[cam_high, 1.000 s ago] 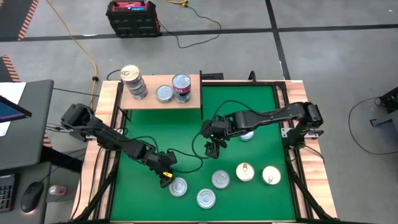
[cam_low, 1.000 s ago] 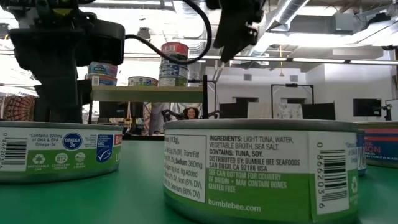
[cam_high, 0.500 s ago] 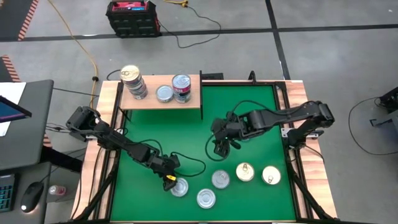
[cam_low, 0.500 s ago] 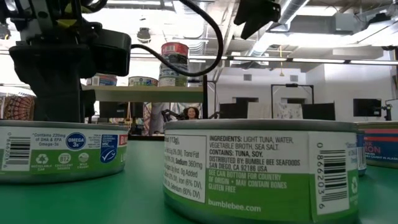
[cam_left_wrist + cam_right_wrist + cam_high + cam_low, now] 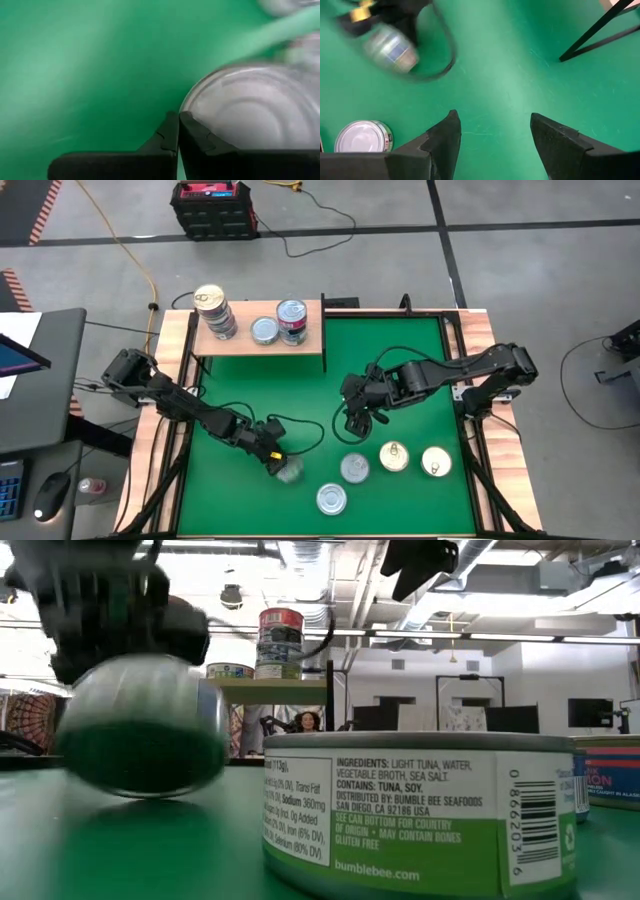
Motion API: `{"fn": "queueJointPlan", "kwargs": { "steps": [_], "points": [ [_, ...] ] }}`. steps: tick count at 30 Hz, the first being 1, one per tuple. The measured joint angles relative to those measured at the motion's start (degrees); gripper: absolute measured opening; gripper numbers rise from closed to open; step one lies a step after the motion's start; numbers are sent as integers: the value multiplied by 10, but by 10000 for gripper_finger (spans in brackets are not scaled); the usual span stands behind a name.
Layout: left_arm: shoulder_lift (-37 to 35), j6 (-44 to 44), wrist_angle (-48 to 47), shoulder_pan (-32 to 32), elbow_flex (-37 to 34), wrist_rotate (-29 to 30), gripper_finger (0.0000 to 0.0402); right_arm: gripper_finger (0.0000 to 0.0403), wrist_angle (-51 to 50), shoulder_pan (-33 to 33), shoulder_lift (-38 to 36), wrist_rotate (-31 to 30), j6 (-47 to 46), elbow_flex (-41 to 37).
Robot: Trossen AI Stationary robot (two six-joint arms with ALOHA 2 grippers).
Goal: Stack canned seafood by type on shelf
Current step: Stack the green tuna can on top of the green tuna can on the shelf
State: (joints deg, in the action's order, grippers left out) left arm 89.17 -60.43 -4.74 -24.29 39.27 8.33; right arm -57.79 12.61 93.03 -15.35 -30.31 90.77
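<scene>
The task is looking only partly done. The shelf (image 5: 262, 340), a pale wood board at the far left corner of the green mat (image 5: 400, 350), is carrying a tall stack of tins (image 5: 214, 311) at its left end, a single flat tin (image 5: 264, 330) in the middle and a shorter stack (image 5: 291, 320) beside it. Four loose tins are lying on the near part of the mat: a silver one (image 5: 354, 468), a gold-lidded one (image 5: 395, 456), another gold one (image 5: 435, 462) and a silver one (image 5: 331, 499) nearest the front edge. The left gripper (image 5: 268, 457) is low over the mat with its fingers pressed together; a blurred tin (image 5: 288, 470) is lying just beside the tips, not between them, so the grasp seems to be missing. The right gripper (image 5: 358, 417) is hanging above the middle of the mat with jaws wide and holding nothing. At least five tins are waiting to be sorted.
</scene>
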Motion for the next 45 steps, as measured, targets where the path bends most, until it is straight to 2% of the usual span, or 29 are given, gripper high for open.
{"fn": "queueJointPlan", "kwargs": {
  "steps": [2, 7, 10, 14, 18, 25, 29, 31, 34, 36, 39, 45],
  "points": [
    [-20, -17, -17, 0, -19, 21, 0, 265, 0, 3, 0, 0, -5, 0],
    [-100, -34, -151, 0, -20, 94, 0, 265, -1, 6, 0, 2, -17, 0],
    [-164, -30, -198, -3, -18, 143, 0, 265, 2, 6, 0, 2, -26, 0],
    [-228, 12, -199, -8, -18, 187, 7, 265, 18, 4, 0, 2, -28, 0],
    [-257, 43, -166, -4, -17, 200, 37, 265, 47, 1, 0, 2, -27, 0],
    [-235, 142, -89, 27, -16, 127, 147, 265, 83, -38, 0, 33, -14, -9],
    [-203, 138, -140, 57, -16, 130, 208, 265, 171, -66, 1, 105, -8, -79],
    [-184, 113, -180, 97, -17, 87, 219, 265, 245, -79, 1, 147, -14, -129],
    [-160, 109, -180, 148, -19, 14, 215, 265, 356, -88, 2, 183, -62, -187],
    [-159, 125, -161, 162, -20, -6, 204, 265, 393, -87, 2, 183, -75, -198],
    [-163, 150, -138, 176, -21, -11, 179, 265, 391, -77, 1, 173, -76, -198],
    [-164, 190, -155, 208, -21, -49, 113, 265, 387, -54, 1, 166, -74, -199]
  ]
}}
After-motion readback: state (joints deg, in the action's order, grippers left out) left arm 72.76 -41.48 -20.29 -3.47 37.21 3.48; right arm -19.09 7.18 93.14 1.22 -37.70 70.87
